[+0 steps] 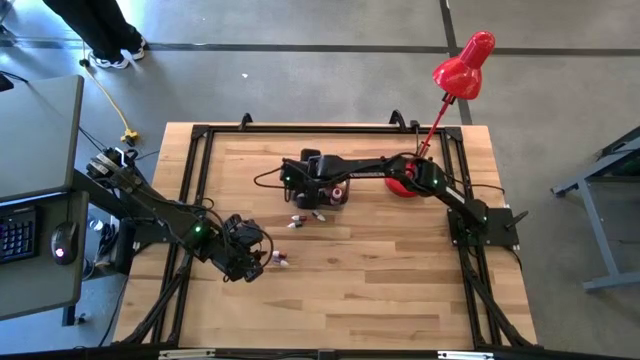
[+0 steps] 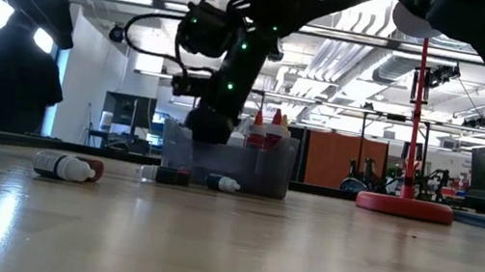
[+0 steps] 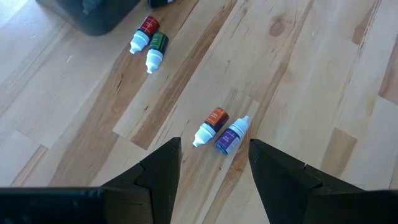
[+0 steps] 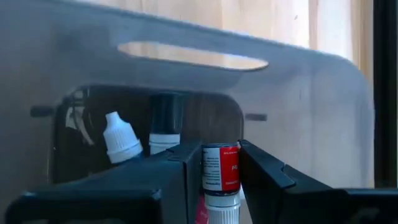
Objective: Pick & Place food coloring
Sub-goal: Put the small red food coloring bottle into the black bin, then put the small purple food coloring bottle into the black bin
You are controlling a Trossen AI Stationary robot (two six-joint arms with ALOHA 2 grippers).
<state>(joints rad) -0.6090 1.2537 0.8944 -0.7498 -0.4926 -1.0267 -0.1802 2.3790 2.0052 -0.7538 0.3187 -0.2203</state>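
Near the bottom of the high view we see bare wood of the desk [image 1: 380, 290]. A little higher, in the lower left of that view, the left pincer [image 1: 252, 258] hangs over the desk with its fingers spread and nothing between them. In the left wrist view two small bottles lie side by side just past its fingers: an orange-labelled bottle [image 3: 210, 126] and a purple-labelled bottle [image 3: 231, 135], touching each other, white tips pointing opposite ways.

Farther on, near the upper left of the left wrist view, a red-labelled bottle [image 3: 143, 35] and a green-labelled bottle [image 3: 155, 51] lie together on the desk, just beside the dark bin [image 3: 99, 15].

In the middle of the high view, the right pincer [image 1: 322, 190] reaches down into the bin [image 1: 345, 200]. The right wrist view shows it clenched on a red-labelled vial [image 4: 221, 177], held between its two fingers inside the bin. Behind it stand a white-capped bottle [image 4: 120, 138] and a dark bottle [image 4: 165, 121] with its white cap down.

In the low view, more bottles with red tops [image 2: 265, 130] stick up from the bin.

Farthest away, at the upper right of the high view, stands a red lamp [image 1: 463, 68].
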